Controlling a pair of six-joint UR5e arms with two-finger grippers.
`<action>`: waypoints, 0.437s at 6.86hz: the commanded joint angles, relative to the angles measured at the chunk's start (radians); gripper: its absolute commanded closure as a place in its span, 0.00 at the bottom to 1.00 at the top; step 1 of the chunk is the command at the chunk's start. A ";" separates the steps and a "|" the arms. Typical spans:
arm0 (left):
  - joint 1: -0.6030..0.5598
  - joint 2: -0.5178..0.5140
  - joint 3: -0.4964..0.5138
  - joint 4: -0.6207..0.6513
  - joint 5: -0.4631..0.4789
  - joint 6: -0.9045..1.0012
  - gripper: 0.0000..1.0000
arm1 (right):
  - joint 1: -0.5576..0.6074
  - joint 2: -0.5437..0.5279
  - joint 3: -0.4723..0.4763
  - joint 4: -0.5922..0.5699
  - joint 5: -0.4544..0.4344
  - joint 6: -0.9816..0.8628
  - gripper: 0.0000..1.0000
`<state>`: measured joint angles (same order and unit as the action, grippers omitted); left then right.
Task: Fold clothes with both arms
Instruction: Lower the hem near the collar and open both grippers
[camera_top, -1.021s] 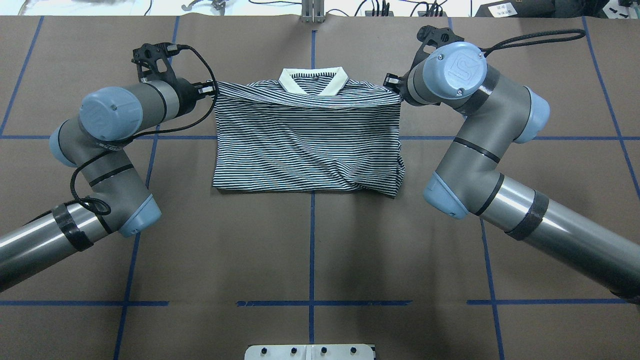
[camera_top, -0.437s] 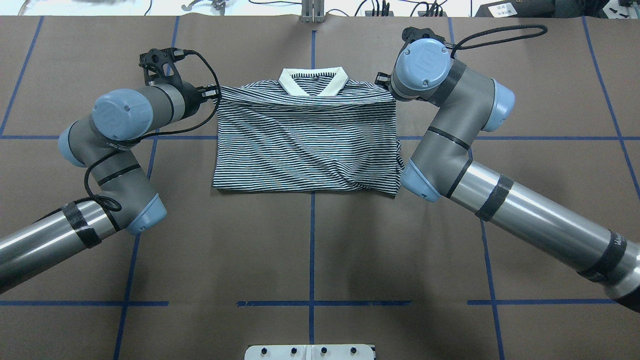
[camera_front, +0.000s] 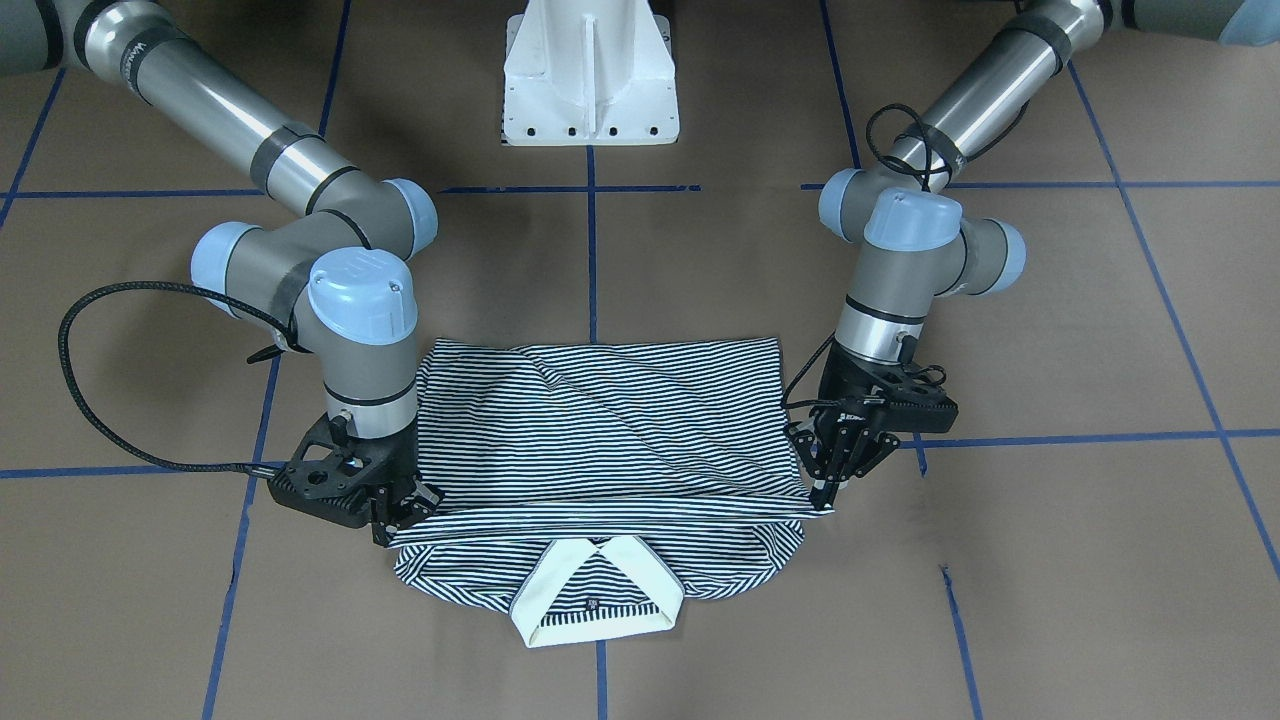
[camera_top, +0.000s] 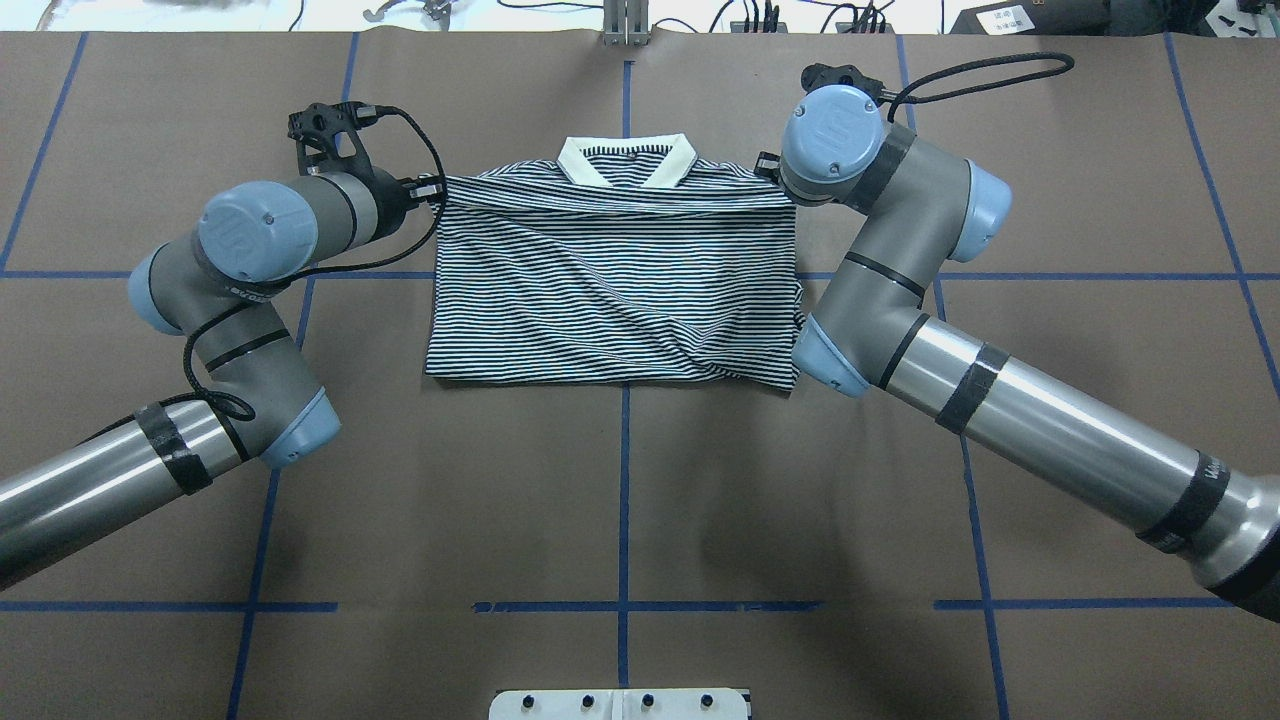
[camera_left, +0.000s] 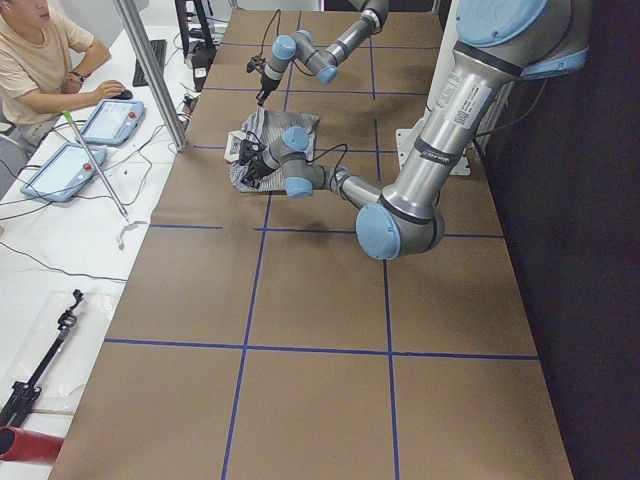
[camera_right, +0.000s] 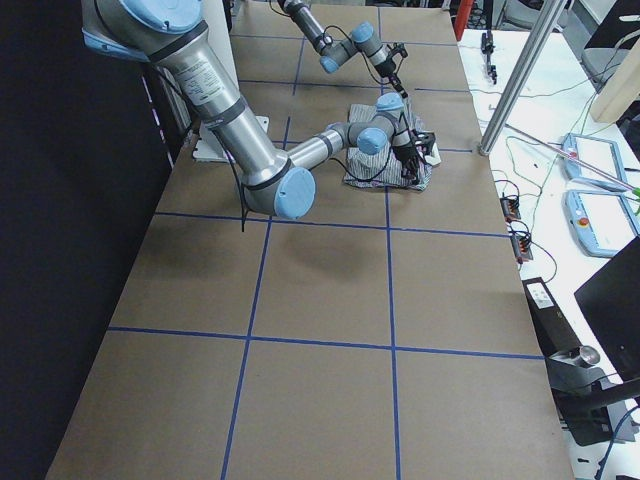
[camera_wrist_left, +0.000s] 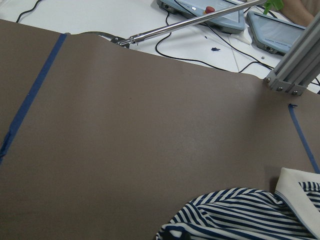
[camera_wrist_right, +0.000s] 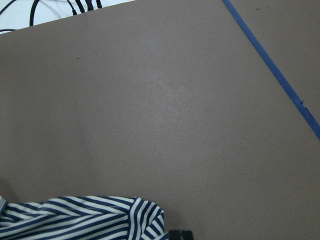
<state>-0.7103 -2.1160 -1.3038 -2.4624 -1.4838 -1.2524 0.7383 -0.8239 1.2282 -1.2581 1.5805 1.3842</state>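
Note:
The striped polo shirt (camera_top: 615, 290) lies on the brown table, folded in half, with its cream collar (camera_top: 627, 160) at the far edge. My left gripper (camera_top: 432, 188) is shut on the upper layer's left corner, beside the shoulder. At the opposite corner my right gripper (camera_top: 768, 168) is largely hidden under its wrist. In the front-facing view the left gripper (camera_front: 823, 493) pinches the shirt (camera_front: 600, 440) corner, and the right gripper (camera_front: 402, 518) is shut on the other corner. Both wrist views show a striped edge (camera_wrist_left: 240, 215) (camera_wrist_right: 85, 217) low in the frame.
The white pedestal base (camera_front: 590, 80) stands at the robot's side of the table. Blue tape lines (camera_top: 624, 500) cross the brown surface. Past the far edge, a person (camera_left: 40, 50) sits at a white bench with tablets (camera_left: 100, 120), cables and an aluminium post (camera_left: 150, 70).
The right arm's wrist and elbow swung inward toward the shirt, and the left arm shifted slightly right. The held top edge of the shirt came down a little toward the table.

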 joint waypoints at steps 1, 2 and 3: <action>0.008 -0.005 0.012 -0.003 0.011 0.001 0.83 | -0.002 0.032 -0.068 0.038 0.001 -0.001 0.90; 0.011 -0.007 0.012 -0.003 0.010 0.002 0.74 | -0.002 0.032 -0.087 0.064 0.000 -0.001 0.75; 0.011 -0.013 0.012 -0.003 0.010 0.002 0.64 | -0.002 0.034 -0.087 0.066 0.000 0.002 0.61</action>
<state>-0.7010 -2.1235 -1.2924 -2.4650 -1.4743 -1.2507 0.7367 -0.7929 1.1515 -1.2054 1.5804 1.3843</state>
